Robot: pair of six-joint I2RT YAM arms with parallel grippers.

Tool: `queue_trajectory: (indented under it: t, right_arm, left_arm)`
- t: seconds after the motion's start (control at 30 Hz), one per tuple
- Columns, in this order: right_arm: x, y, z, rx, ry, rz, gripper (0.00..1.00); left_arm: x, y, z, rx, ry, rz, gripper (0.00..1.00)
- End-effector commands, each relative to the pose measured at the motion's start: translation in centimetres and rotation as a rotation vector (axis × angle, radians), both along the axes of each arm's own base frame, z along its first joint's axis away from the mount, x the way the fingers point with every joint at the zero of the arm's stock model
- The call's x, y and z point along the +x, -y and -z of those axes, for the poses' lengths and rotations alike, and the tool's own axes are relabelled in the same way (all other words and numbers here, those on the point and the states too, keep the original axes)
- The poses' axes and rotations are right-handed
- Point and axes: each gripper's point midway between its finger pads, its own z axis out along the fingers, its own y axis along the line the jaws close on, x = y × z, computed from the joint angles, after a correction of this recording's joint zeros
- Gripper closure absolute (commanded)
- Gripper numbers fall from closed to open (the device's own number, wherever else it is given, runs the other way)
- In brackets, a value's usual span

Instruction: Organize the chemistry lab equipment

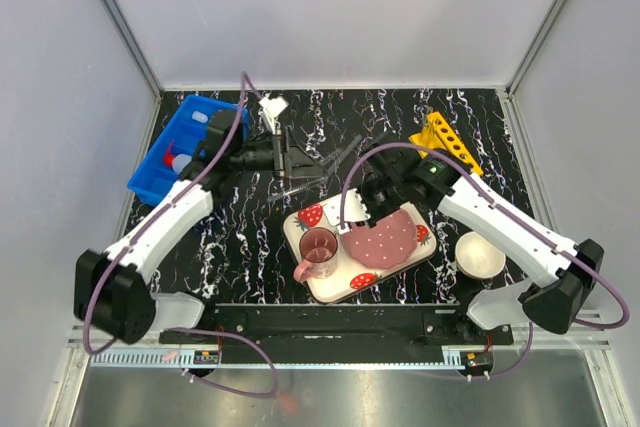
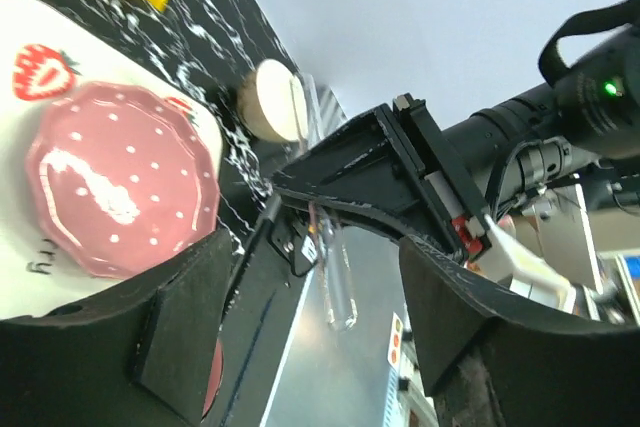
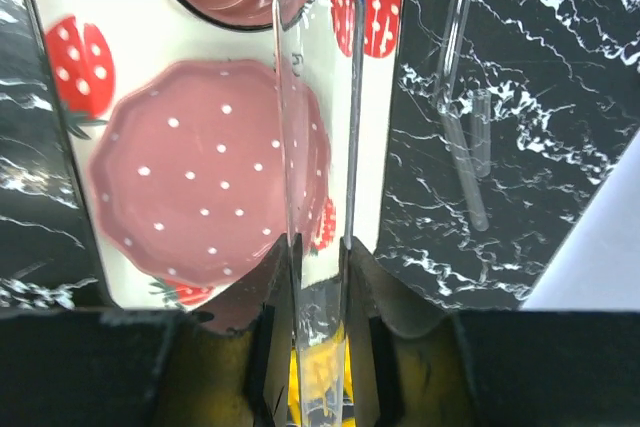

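Note:
A clear glass tube (image 3: 312, 127) stands clamped between the pads of my right gripper (image 3: 318, 257), which is shut on it above the strawberry-print tray (image 3: 400, 127). The left wrist view shows the same tube (image 2: 338, 277) hanging in the wide gap of my open left gripper (image 2: 315, 322), touching neither finger. From above, the left gripper (image 1: 298, 159) and right gripper (image 1: 368, 192) face each other mid-table. Three more thin tubes (image 3: 468, 147) lie on the black marbled table. The yellow holed rack (image 1: 446, 142) sits at the back right. A white squeeze bottle with red spout (image 1: 176, 161) lies in the blue bin (image 1: 200, 117).
The tray (image 1: 330, 282) carries a pink plate (image 1: 385, 239) and a pink cup (image 1: 318, 247) at front centre. A white bowl (image 1: 480, 254) stands right of it. A small white part (image 1: 272, 105) sits on my left arm. Grey walls enclose the table.

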Motion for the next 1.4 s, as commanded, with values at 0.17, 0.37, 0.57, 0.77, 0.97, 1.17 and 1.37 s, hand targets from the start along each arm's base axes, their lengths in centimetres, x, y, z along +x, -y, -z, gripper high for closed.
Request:
queue_trajectory:
  t: [0.17,0.37,0.57,0.77,0.97,1.17,1.37]
  right_arm:
    - [-1.1,-1.2,-6.7,0.495,-0.4,0.308,0.75]
    - [2.0,0.4,-10.2,0.851,-0.772,0.632,0.73]
    - [5.4,2.4,-12.0,1.126,-1.094,0.827,0.73]
    - [7.2,4.6,-11.5,1.296,-1.256,0.946,0.73]
    - [7.0,5.3,-10.3,1.32,-1.251,1.003,0.73]
    - [6.8,5.8,-9.8,1.331,-1.255,1.042,0.73]
    - [6.9,5.9,-9.6,1.336,-1.257,1.057,0.73]
  left_arm:
    - [2.5,-6.8,-3.8,-0.023,0.447,-0.491,0.05]
    - [0.4,-8.9,-4.6,-0.175,0.611,-0.705,0.01]
    - [-1.4,-2.8,-4.5,-0.227,0.605,-0.548,0.01]
    - [-0.8,2.3,-5.7,-0.236,0.562,-0.501,0.01]
    - [0.8,8.1,-3.3,-0.065,0.414,-0.521,0.01]
    - [0.3,11.8,-1.9,0.064,0.421,-0.519,0.01]
    - [1.6,12.6,0.0,0.316,0.457,-0.61,0.09]
